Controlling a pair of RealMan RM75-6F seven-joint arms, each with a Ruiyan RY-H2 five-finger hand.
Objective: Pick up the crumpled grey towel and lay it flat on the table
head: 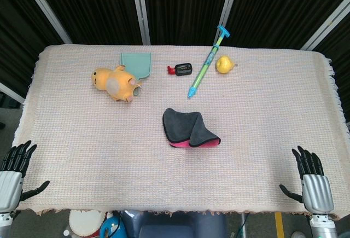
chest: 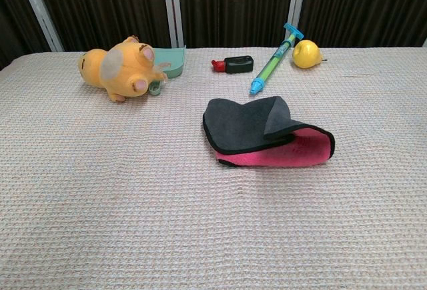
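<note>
Bright, even light in both my feeds.
From overhead it falls softly; I see only a thin shadow under the folded grey towel (chest: pixel 257 130), no glare on the woven tablecloth (chest: pixel 100 190), everything sharp, dark curtains (head: pixel 180 3) behind.

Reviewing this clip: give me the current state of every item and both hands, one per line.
grey towel: folded over on itself, pink underside showing, not held.
left hand: open, at the near table edge, holding nothing.
right hand: open, at the near table edge, holding nothing.
plush toy: lying on its side.
water squirter: lying flat.
yellow pear: resting on the cloth.
teal dustpan: lying flat, beside the plush toy.
</note>
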